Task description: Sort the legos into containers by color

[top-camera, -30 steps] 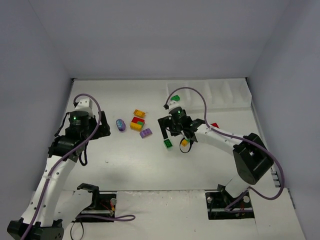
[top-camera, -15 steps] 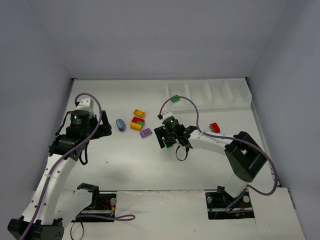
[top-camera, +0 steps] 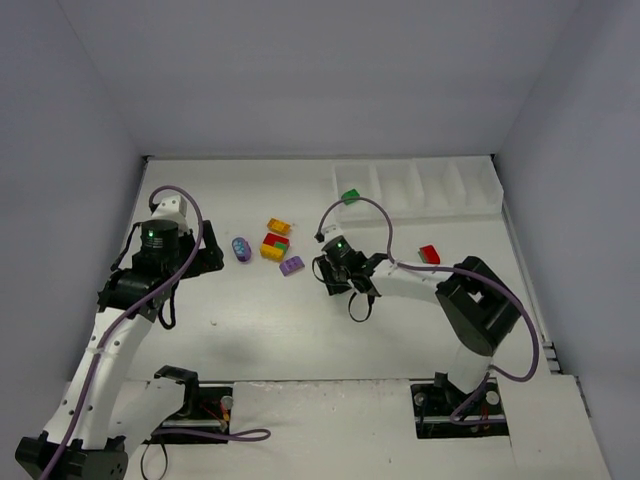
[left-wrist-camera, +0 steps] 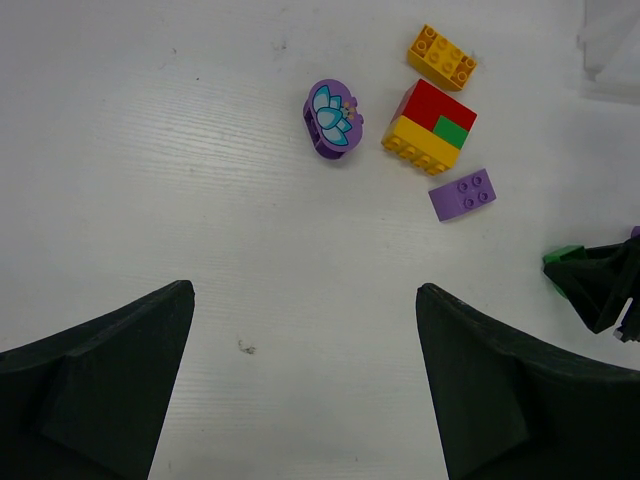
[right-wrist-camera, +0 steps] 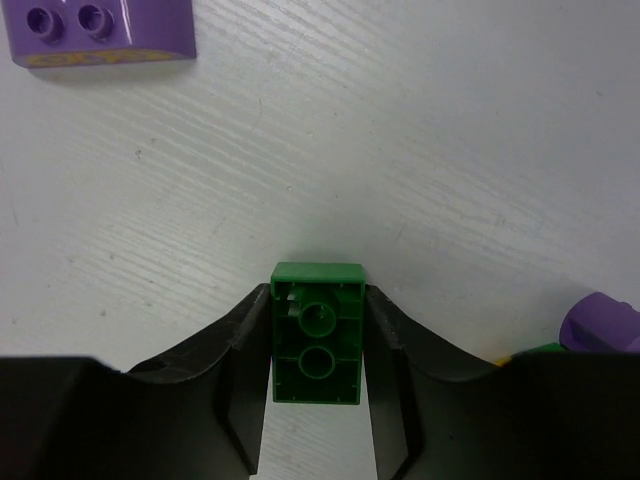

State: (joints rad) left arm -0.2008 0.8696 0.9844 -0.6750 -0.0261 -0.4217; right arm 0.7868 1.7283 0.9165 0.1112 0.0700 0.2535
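on the white table (top-camera: 260,320) our right claw (right-wrist-camera: 318,305) clenched a green lego (right-wrist-camera: 318,350) lengthwise, and we saw the containers (top-camera: 440,186) lying beyond it, rightward.

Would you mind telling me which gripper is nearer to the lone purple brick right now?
Right. The right gripper, shut on a green brick, sits just right of the purple brick; the left gripper hangs open farther off on its left.

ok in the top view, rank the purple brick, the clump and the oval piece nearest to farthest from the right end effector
1. purple brick, just left of the right end effector, which grips a green brick
2. clump, farther left and back
3. oval piece, farthest left
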